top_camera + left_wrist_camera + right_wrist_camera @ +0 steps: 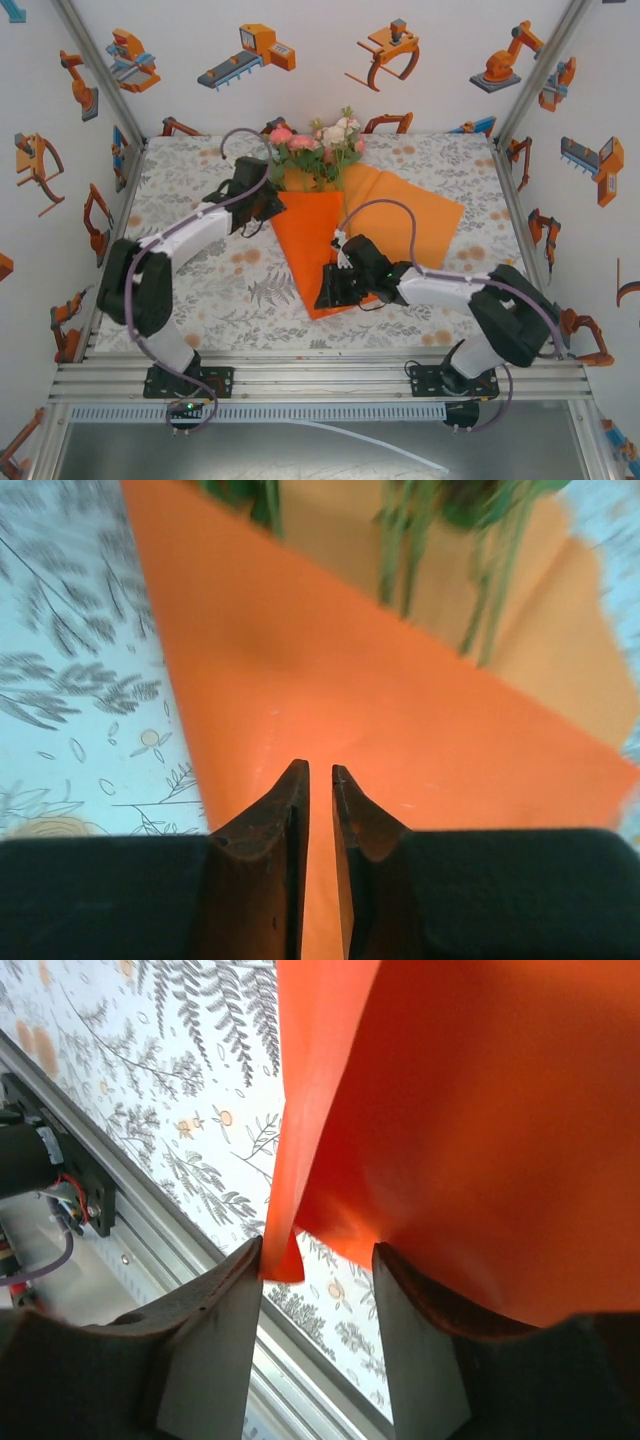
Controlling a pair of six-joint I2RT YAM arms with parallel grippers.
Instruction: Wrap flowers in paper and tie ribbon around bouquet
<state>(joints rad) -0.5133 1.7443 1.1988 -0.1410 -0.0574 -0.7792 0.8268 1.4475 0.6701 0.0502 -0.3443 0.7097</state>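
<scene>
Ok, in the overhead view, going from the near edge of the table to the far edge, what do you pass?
right gripper → left gripper → flowers. The orange paper spans most of that stretch, so it is left out.

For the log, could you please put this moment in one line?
paper folded over flowers; left gripper slightly open; right gripper open around paper corner

The paper (312, 250) lies as a cone mid-table (210, 290), point toward the near edge, one flap flat to the right. The flowers (318, 142) top it near the far edge. The left gripper (272, 212) is at its left side, the right gripper (332, 290) at its point.
</scene>
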